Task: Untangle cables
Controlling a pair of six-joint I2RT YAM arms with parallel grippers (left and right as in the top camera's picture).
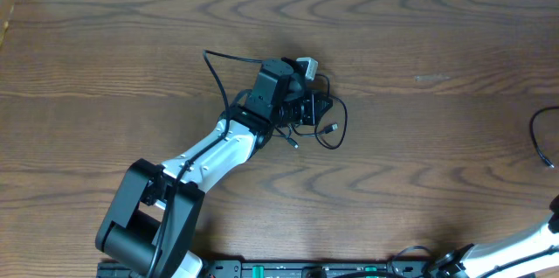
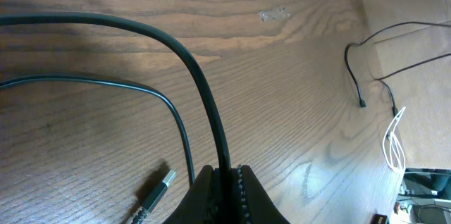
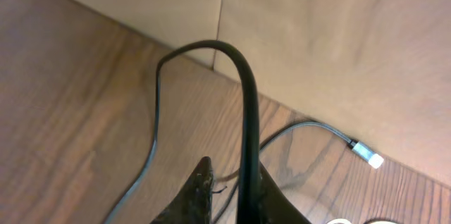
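Mid-table, left gripper (image 2: 225,175) sits over the tangle (image 1: 319,116), jaws pressed together on one black cable (image 2: 201,83). My guess is it's there to lift that strand clear of the knot. Right gripper (image 3: 234,173) is well apart, at the right edge of the table (image 1: 419,33). A second black cable (image 3: 246,97) runs up between its jaws; can't tell if it's clamped or loose. Probably keeping that one out of the pile. Cables look thin, mostly black, in loose loops. USB plug (image 2: 158,190) lies flat beside the held strand, white loop (image 2: 393,143) far off.
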